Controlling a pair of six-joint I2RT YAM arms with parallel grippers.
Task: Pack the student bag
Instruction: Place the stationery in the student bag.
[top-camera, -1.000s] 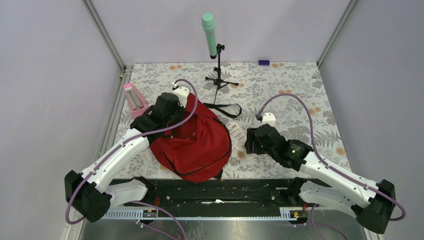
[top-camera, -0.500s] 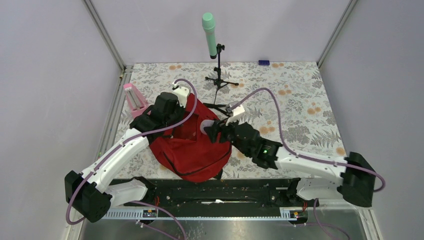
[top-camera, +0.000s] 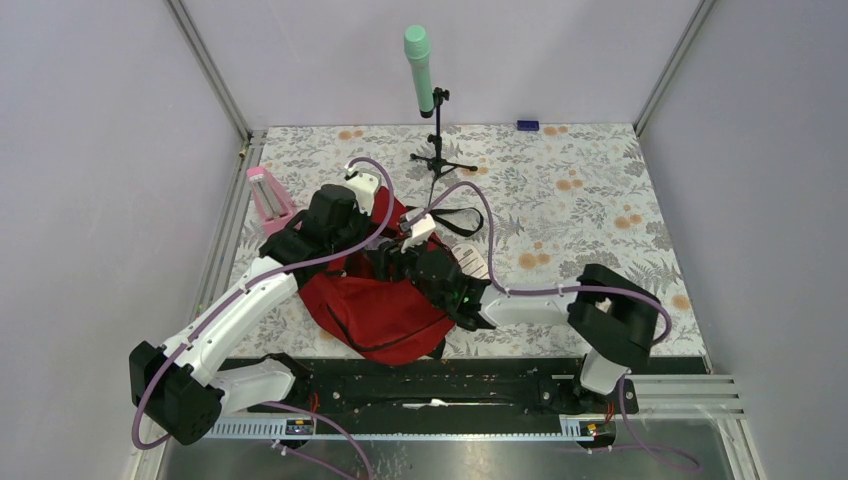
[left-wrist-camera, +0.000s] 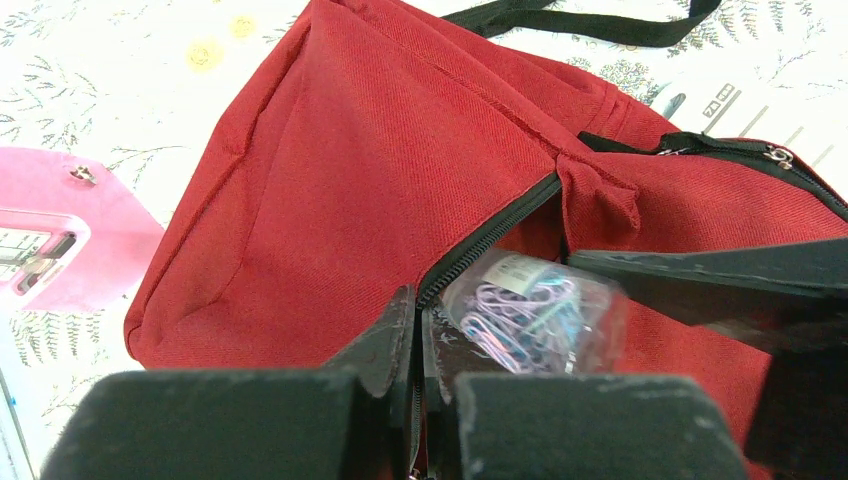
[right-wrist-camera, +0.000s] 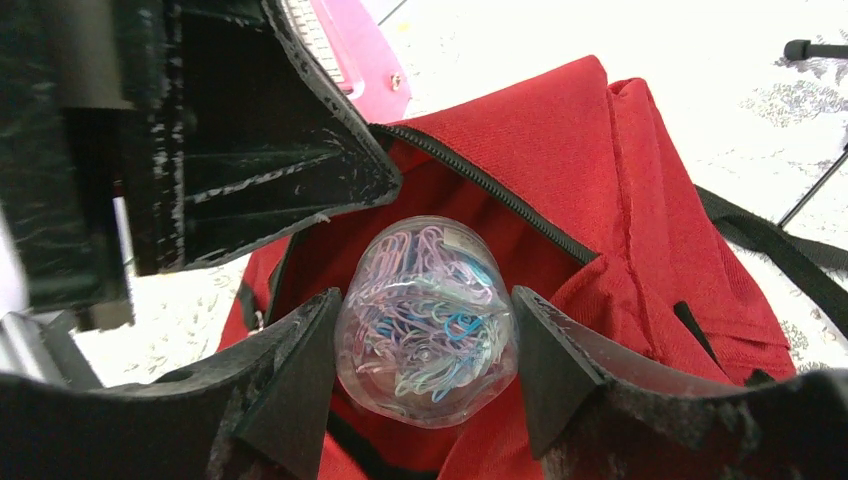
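The student bag (top-camera: 395, 300) is a slumped, rounded sack of red twill with a black zipper and black webbing straps, lying on the floral table cover (top-camera: 590, 190). The left gripper (left-wrist-camera: 417, 305) is pinched closed on the zipper edge at the bag's far left side, where the mouth gapes. The right gripper (right-wrist-camera: 425, 335) clasps a clear, round plastic jar (right-wrist-camera: 430, 300) of pastel paper clips, right at the bag's open mouth.

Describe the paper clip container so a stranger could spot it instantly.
Find the red backpack on the floral table. At its open zipper mouth, the right tool grips a clear round tub. It alone is see-through, packed with pastel pink and blue paper clips.
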